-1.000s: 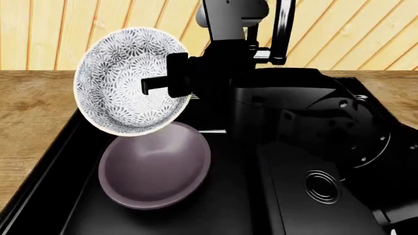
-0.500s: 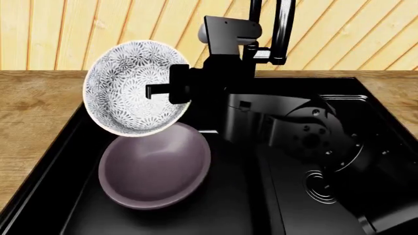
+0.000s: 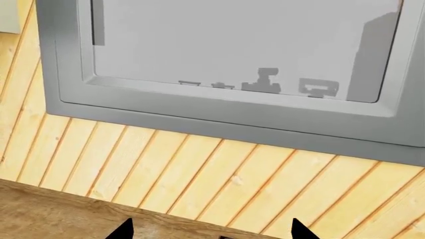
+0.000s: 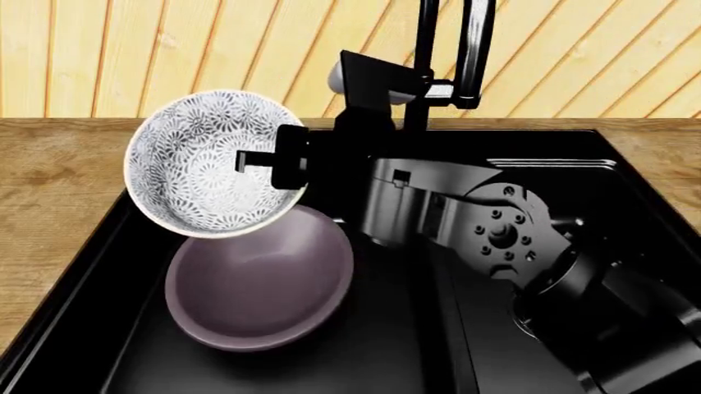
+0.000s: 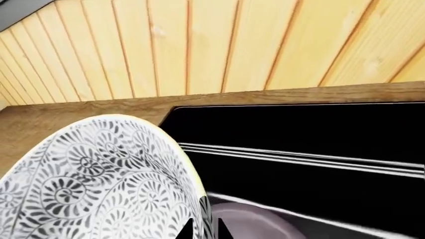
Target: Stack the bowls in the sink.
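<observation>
So the right gripper (image 4: 287,160) has its fingers clamped on the rim of the white floral bowl (image 4: 208,164), which is tipped up on edge in the air over the sink (image 4: 121,238)'s left basin. The mauve bowl (image 4: 259,289) sits upright in that basin, just below and partly under it. The black faucet (image 4: 465,49) stands at the back edge. The left gripper (image 3: 211,234) only shows two finger tips spread apart, facing the wood wall (image 3: 199,174) and a grey window (image 3: 239,64), nothing between them.
</observation>
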